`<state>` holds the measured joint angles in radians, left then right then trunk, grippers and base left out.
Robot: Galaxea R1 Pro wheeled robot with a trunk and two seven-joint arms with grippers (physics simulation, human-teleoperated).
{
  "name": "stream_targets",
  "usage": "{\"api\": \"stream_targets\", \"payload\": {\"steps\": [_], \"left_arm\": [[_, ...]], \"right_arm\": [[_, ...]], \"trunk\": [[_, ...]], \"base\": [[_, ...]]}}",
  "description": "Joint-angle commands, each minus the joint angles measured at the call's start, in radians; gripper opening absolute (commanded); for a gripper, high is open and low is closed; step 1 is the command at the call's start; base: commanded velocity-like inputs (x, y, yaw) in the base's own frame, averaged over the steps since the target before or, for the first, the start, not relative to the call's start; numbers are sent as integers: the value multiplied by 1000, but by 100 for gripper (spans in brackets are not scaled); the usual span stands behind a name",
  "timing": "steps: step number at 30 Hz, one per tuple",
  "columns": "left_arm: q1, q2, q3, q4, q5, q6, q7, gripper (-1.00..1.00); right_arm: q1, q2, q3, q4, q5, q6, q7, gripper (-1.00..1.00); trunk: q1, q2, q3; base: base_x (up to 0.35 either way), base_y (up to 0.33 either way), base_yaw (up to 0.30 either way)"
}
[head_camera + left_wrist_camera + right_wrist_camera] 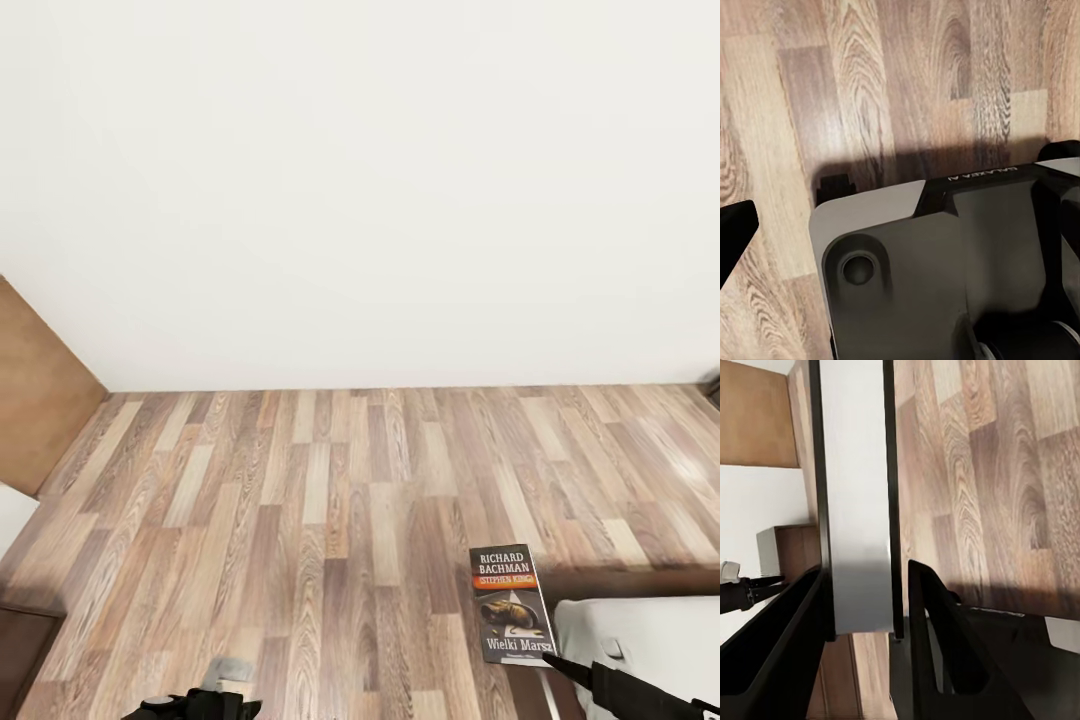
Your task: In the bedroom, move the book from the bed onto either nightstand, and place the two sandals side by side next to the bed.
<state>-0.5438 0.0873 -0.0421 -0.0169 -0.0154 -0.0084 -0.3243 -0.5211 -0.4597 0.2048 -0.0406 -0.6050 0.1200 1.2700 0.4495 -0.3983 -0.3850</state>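
One hand grips the book above bare floor.

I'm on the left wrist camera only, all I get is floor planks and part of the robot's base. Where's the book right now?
Observer: In the right wrist view the book sits edge-on between the jaws of the right gripper, gripped near one end.
Operator: Which way is its cover turned?
Observer: In the head view the cover faces the camera, RICHARD BACHMAN reading upright, with the wood floor behind it.
Operator: What's ahead of the robot?
Observer: A plain white wall, with a brown wooden panel at the left edge.
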Motion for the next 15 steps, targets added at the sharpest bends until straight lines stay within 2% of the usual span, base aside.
{"api": "stream_targets", "payload": {"steps": [1,15], "left_arm": [[-1,0,-4,0,-2,-1,-2,100],[-1,0,-4,0,-1,-1,-2,100]], "right_arm": [[0,-1,4,-1,-11,10,3,-100],[0,-1,4,-1,-11,10,2,-100]], "trunk": [[0,-2,-2],[0,-2,-8]], "base": [[0,0,286],[0,0,284]]}}
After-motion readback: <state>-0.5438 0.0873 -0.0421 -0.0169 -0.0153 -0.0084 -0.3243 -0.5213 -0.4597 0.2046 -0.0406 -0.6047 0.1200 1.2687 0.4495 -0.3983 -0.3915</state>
